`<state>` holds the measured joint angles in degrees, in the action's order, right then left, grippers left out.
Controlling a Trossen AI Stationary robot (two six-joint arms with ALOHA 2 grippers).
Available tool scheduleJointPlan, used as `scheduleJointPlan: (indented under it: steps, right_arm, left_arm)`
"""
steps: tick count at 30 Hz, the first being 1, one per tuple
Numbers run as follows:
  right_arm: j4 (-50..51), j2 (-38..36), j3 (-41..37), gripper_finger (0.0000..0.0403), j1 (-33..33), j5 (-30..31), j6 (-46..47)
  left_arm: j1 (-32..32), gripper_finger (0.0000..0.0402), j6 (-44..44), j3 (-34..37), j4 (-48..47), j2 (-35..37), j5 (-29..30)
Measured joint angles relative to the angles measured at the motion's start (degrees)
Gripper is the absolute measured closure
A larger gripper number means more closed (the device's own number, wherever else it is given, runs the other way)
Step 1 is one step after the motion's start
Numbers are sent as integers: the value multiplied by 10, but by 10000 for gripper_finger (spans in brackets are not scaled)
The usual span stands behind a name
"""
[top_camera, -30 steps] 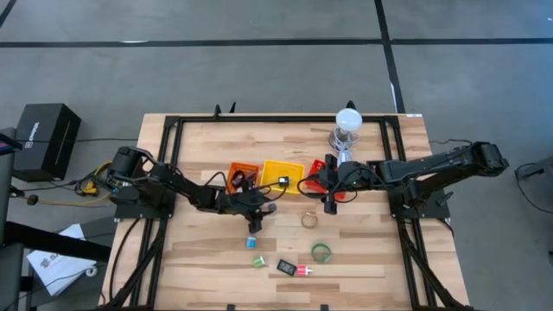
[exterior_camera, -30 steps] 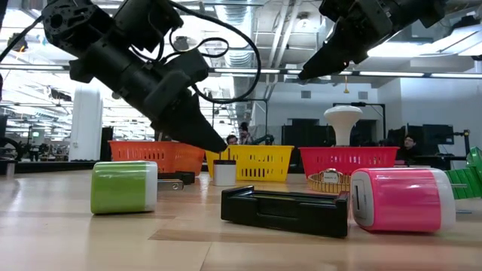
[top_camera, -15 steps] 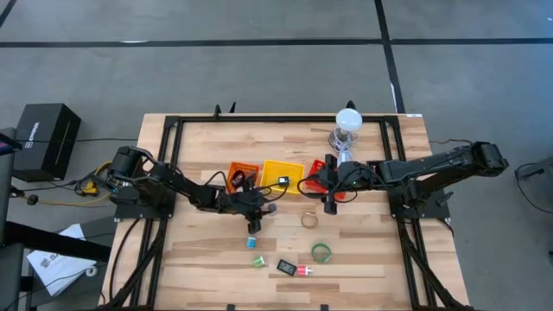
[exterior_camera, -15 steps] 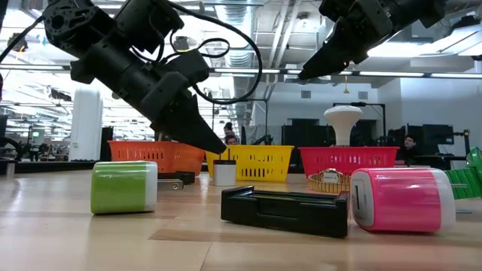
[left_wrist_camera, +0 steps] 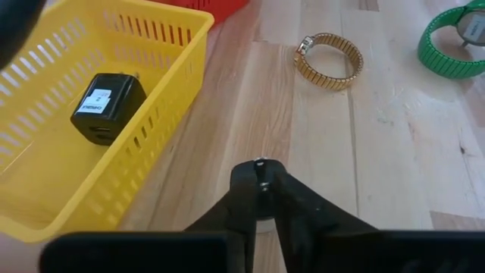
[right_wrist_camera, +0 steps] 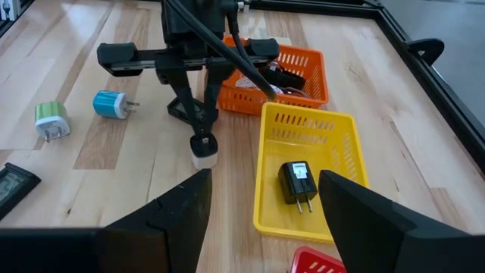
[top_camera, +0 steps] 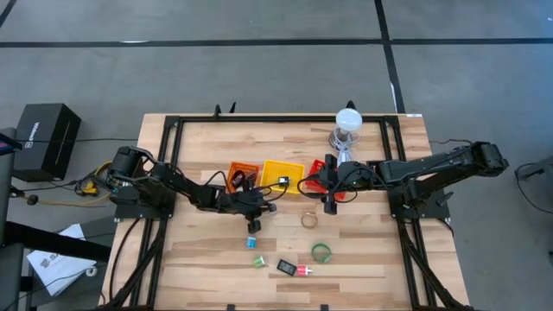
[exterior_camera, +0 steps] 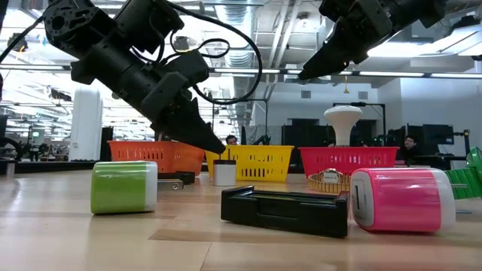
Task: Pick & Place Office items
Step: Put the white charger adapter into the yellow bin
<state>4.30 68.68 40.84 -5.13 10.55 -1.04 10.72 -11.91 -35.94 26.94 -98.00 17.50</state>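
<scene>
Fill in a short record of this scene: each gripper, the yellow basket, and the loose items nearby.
left gripper: closed on the top of the white piece, beside the yellow basket
right gripper: open, empty, raised near the red basket
yellow basket: holds one black charger
loose items: green plug, blue plug, gold band

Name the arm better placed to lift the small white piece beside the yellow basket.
Left: the left gripper is down on the white piece, fingers closed around it. The right gripper hangs open over the red basket.
</scene>
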Motion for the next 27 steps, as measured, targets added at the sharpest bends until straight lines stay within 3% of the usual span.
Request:
scheduleJointPlan:
  steps: [8,27]
  right_arm:
    - [0,0,0,168,0,0,0]
    - [1,0,0,168,0,0,0]
  left_arm:
    - [0,396,1,0,2,0,0]
    - [1,400,42,-3,3,20,0]
